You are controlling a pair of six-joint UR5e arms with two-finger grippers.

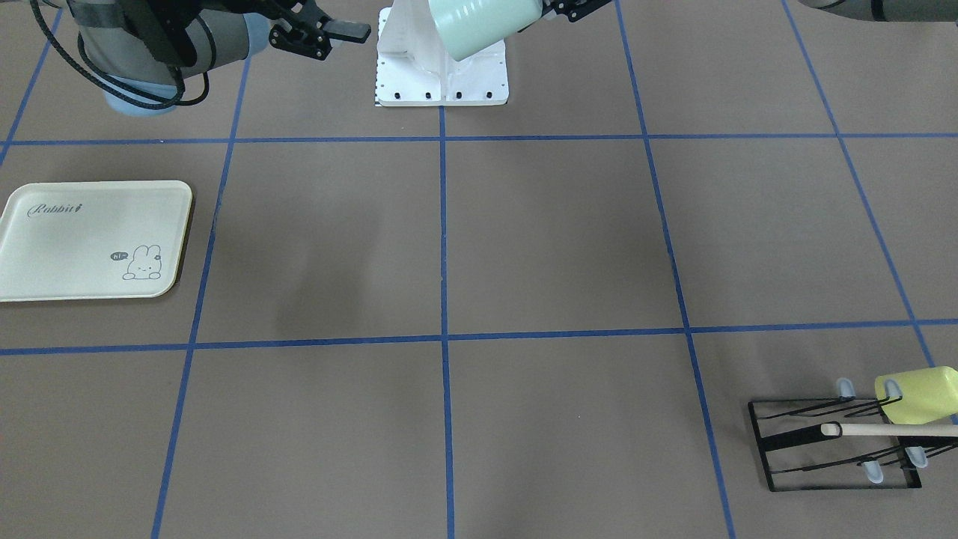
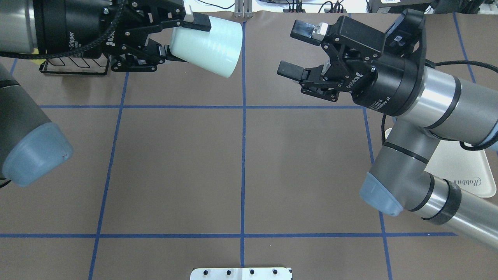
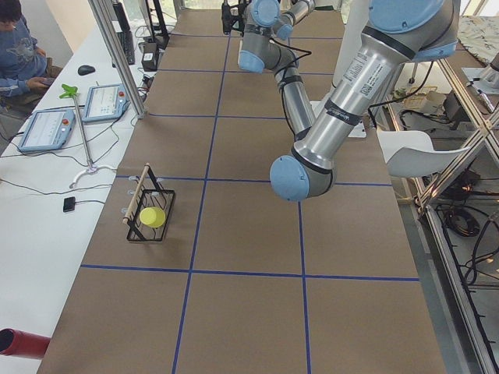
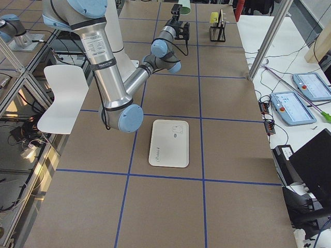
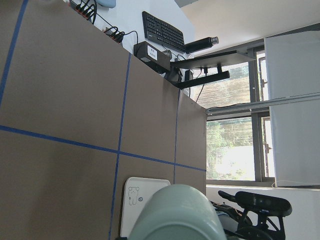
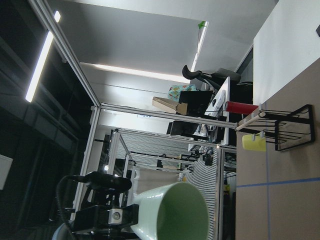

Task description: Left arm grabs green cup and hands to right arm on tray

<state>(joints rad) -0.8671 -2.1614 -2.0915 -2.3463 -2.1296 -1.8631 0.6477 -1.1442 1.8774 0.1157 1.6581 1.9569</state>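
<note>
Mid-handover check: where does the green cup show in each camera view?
Front-facing: green cup at the top edge, centre, tilted.
Overhead: upper left of centre.
Exterior left: cannot make it out.
Exterior right: top edge, near centre.
Left wrist: bottom centre.
Right wrist: bottom centre, mouth toward the camera.
Landmark: the black wire rack, in every view but the left wrist.

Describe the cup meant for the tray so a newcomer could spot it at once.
Find the left arm, entering the overhead view from the left. The left pincer holds the green cup in mid-air, mouth towards the open right pincer. It is pale mint; the other cup, yellow-green, sits on the black wire rack.
</note>
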